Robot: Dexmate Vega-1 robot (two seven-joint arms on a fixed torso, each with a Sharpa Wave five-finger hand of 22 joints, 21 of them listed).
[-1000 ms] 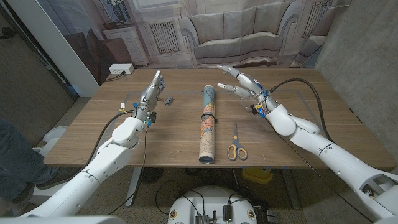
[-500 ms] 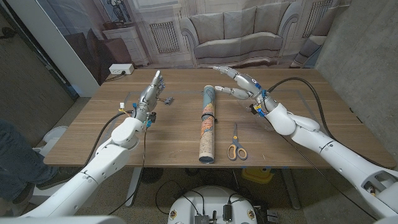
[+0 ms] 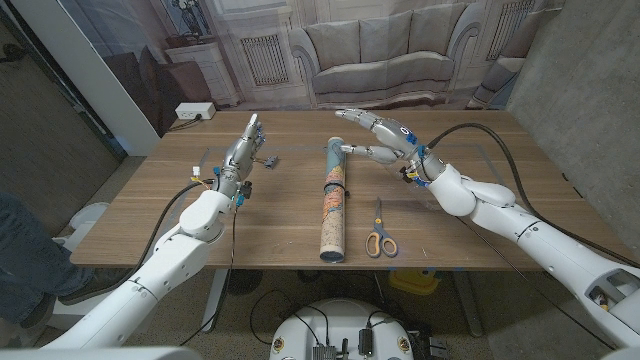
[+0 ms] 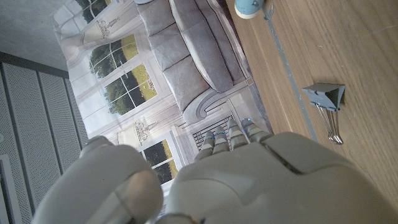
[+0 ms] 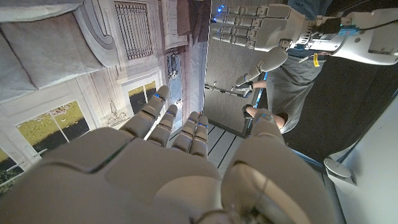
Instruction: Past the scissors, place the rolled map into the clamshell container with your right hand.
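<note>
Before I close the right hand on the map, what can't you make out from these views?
- Clamshell container: I can't find it on the table.
- Right hand and rolled map: touching or apart is unclear in the head view; the hand's back hides it in the right wrist view.
- Map's print: too small.

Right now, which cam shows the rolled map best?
Head view: the whole rolled map lies lengthwise at mid-table, left of the scissors. The left wrist view catches just its blue end cap.
</note>
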